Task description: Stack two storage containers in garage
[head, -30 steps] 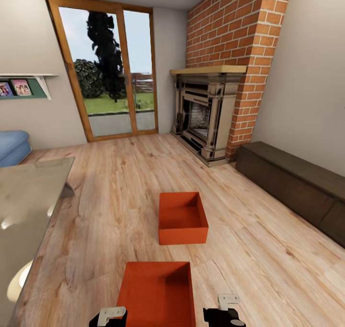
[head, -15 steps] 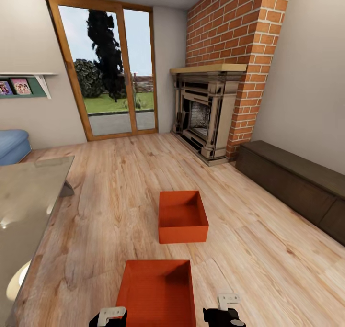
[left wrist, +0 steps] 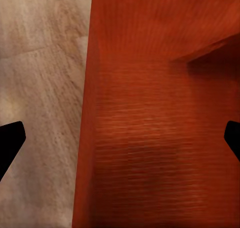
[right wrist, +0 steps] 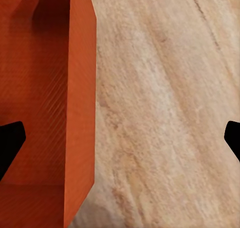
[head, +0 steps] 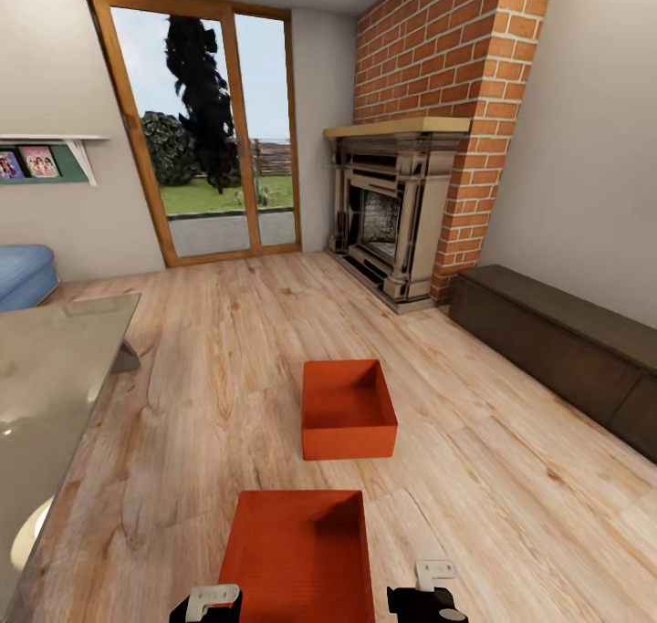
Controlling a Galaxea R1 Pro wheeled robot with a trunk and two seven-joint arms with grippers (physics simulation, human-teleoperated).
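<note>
Two orange-red rectangular open-top storage bins sit on the light wood-plank floor (head: 511, 477) of the living room. The nearer bin (head: 297, 555) lies just in front of the robot, between its two arms in the head view, and its far wall casts a shadow inside. The farther bin (head: 348, 410) stands a little beyond it, apart from it, toward the red-brick fireplace (head: 401, 212). Both are empty and upright.

The left gripper (left wrist: 120, 140) hangs above the nearer bin's left wall, with its dark fingertips (left wrist: 10, 140) spread wide: one tip is over the floor, the other over the ribbed bottom (the jaws hold nothing). The right gripper (right wrist: 120, 143) hangs over the bin's right wall (right wrist: 80, 103) in the same manner, its jaws wide apart and empty, one tip inside the bin and one over the planks.

At the left there is a glass-topped table (head: 46, 368) and part of a blue sofa (head: 23, 272). A dark low cabinet (head: 566, 345) stands along the right wall, and a wood-framed glass door (head: 214, 130) is in the back.
</note>
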